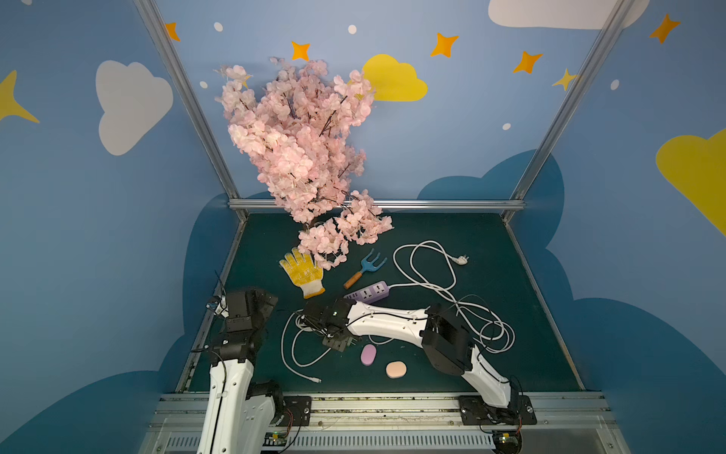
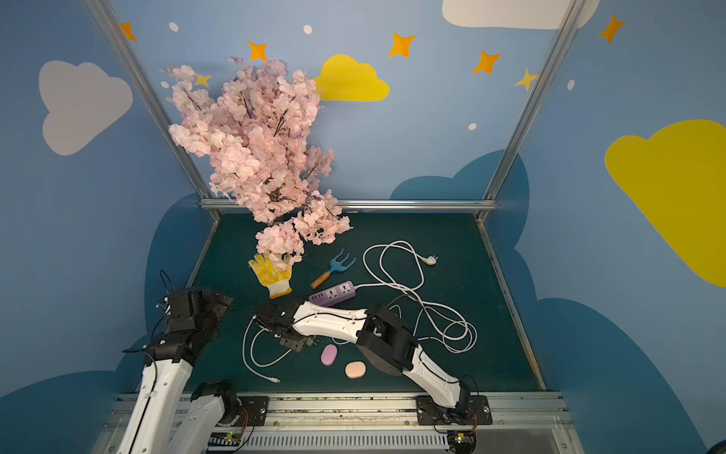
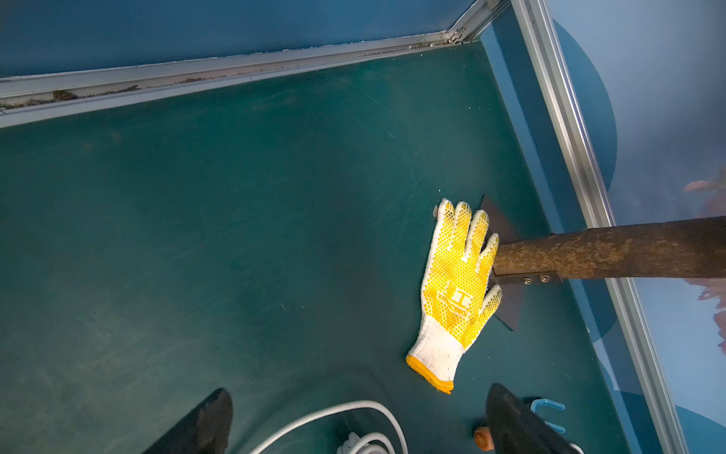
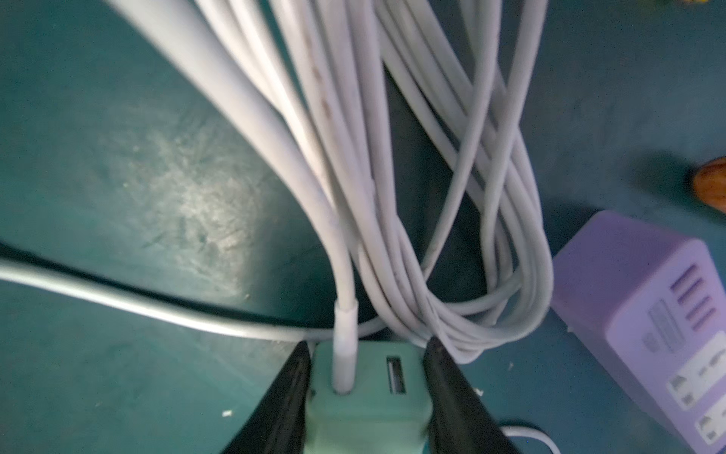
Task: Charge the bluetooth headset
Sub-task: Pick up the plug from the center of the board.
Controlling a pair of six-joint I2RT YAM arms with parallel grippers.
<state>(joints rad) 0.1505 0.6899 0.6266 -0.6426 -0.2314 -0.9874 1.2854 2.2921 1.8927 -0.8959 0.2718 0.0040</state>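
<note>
The dark green tabletop (image 1: 451,236) is scuffed. Toward the back left, a yellow-dotted work glove (image 1: 303,272) lies flat, palm up. In the left wrist view its fingertips rest over the dark base plate (image 3: 499,224) of the pink blossom tree's wooden trunk. Just beside the glove lies a blue hand rake (image 1: 367,267) with a wooden handle. A purple power strip (image 1: 367,291) sits close to the handle end. Its white cord (image 1: 432,271) loops across the right half and ends in a loose plug (image 1: 460,259). Nearer the front, a thin white cable (image 1: 288,353) curls, with its connector (image 1: 316,379) lying free. A purple oval case (image 1: 368,355) and a peach oval case (image 1: 396,370) lie near each other, apart.
</note>
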